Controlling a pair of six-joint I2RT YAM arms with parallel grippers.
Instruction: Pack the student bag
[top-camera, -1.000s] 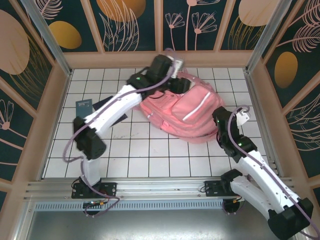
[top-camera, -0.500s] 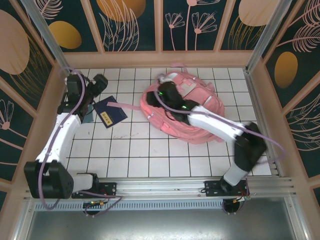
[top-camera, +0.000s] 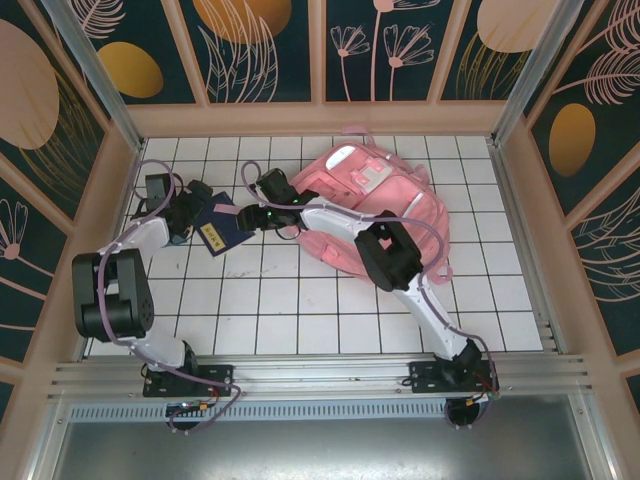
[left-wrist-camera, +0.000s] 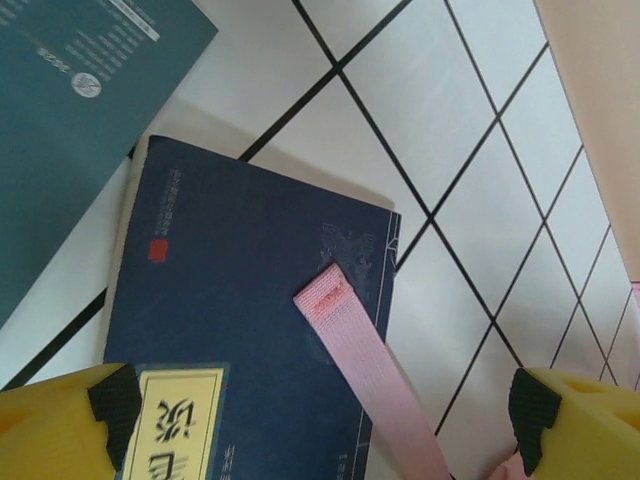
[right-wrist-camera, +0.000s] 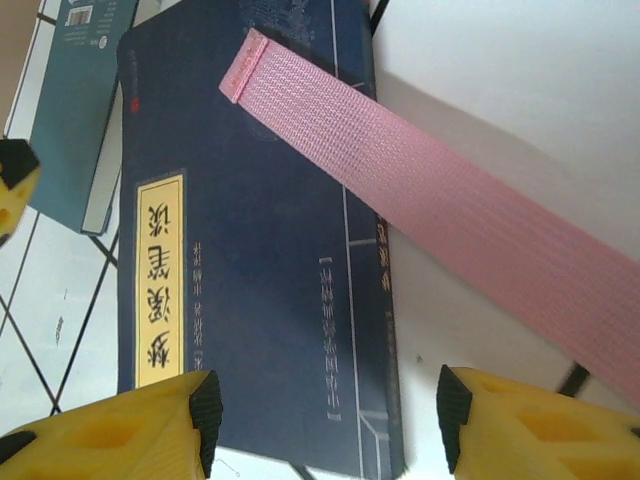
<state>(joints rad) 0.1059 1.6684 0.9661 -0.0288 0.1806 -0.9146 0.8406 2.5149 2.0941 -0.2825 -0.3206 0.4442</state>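
The student bag, a big pink backpack, lies at the back middle of the tiled floor. One of its pink straps trails left across a dark blue book with a yellow label. My left gripper hovers open over this book's label end. My right gripper reaches in from the bag's side, open, its fingers straddling the book's spine edge with nothing held.
A teal book lies beside the blue book, toward the left wall. Wooden side walls ring the white tiled floor. My right arm crosses in front of the bag.
The left arm swung from over the bag to the books at the left. The right arm left the bag's right side, crossed the bag and now reaches the blue book.
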